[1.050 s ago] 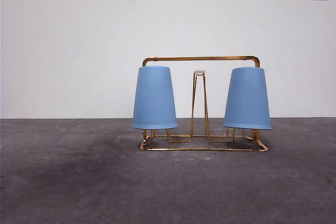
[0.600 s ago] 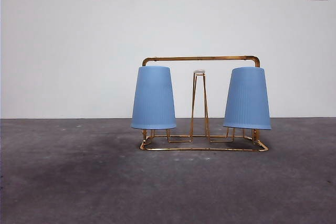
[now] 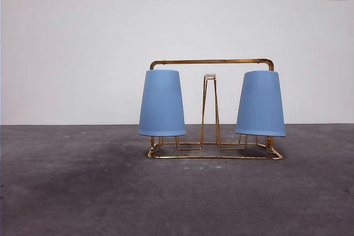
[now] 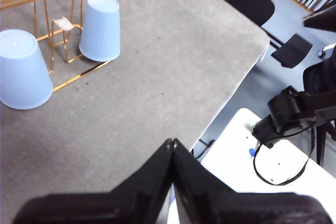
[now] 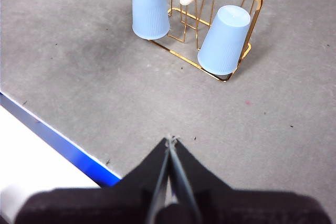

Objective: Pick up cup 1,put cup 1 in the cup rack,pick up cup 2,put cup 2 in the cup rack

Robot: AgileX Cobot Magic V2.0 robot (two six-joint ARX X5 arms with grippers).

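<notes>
— Two blue cups hang upside down on the cup rack (image 3: 214, 109) at centre frame: cup 1 (image 3: 162, 103) left of centre, cup 2 (image 3: 260, 104) right.

— So both placements look finished?

— I'd say so; nothing left but keeping clear. The left gripper (image 4: 171, 148) and right gripper (image 5: 169, 145) are pinched closed, empty, well apart from the rack.

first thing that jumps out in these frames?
Two blue cups sit upside down on the gold rack in the middle of the grey table: left cup on one end peg, right cup on the other, with a bare peg between them. Both grippers, left and right, hang shut and empty, well clear of the rack.
</notes>
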